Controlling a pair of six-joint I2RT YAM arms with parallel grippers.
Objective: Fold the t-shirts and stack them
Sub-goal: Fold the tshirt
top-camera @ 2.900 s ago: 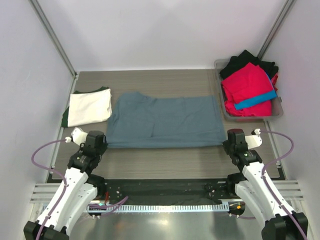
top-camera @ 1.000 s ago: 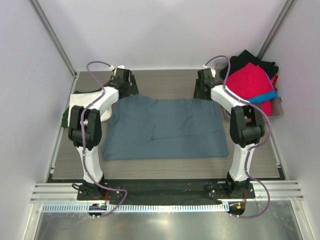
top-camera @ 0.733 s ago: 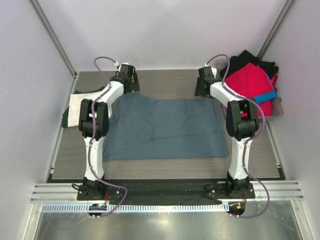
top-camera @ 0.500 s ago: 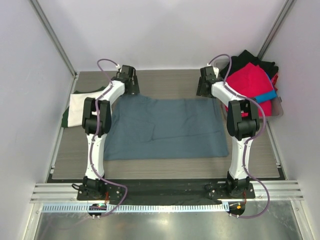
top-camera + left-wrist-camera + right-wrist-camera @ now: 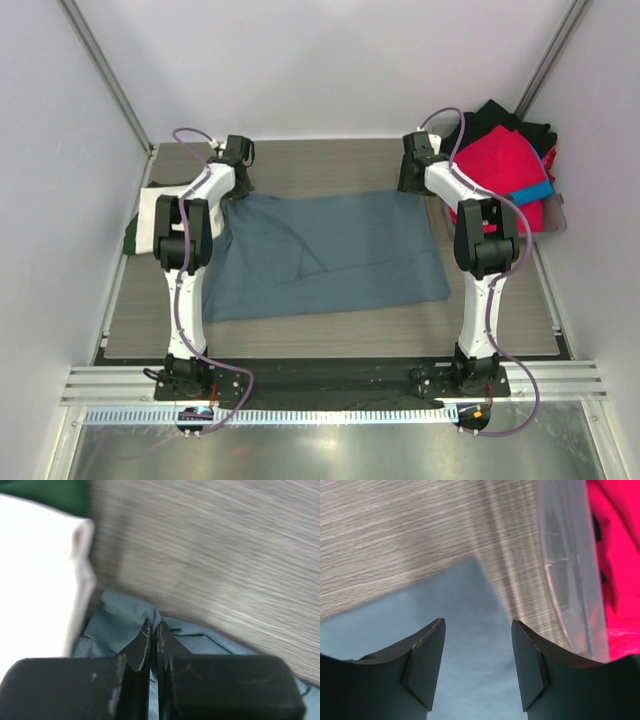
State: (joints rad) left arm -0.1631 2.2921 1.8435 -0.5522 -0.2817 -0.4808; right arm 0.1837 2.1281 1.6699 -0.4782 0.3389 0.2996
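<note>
The slate blue-grey t-shirt (image 5: 325, 255) lies spread flat mid-table, slightly skewed. My left gripper (image 5: 233, 188) is at its far left corner; in the left wrist view the left gripper (image 5: 154, 625) is shut on a bunched fold of the blue-grey t-shirt (image 5: 120, 625). My right gripper (image 5: 410, 182) hovers over the far right corner. Seen from the right wrist, the right gripper (image 5: 477, 622) stands open above the blue-grey t-shirt (image 5: 420, 610), holding nothing. A folded cream-white t-shirt (image 5: 150, 225) rests on a dark green t-shirt (image 5: 131, 238) at the left.
A clear bin (image 5: 555, 225) at the far right holds a red t-shirt (image 5: 500, 165), a black one (image 5: 500, 115) and a bright blue one (image 5: 525, 195). The bin's wall (image 5: 565, 580) stands close to the right gripper's right side. White walls enclose the table.
Both arms reached from the near edge to the shirt's far corners. The left gripper has shut on the far left corner and pulled it left, skewing the shirt. The right gripper stays open.
</note>
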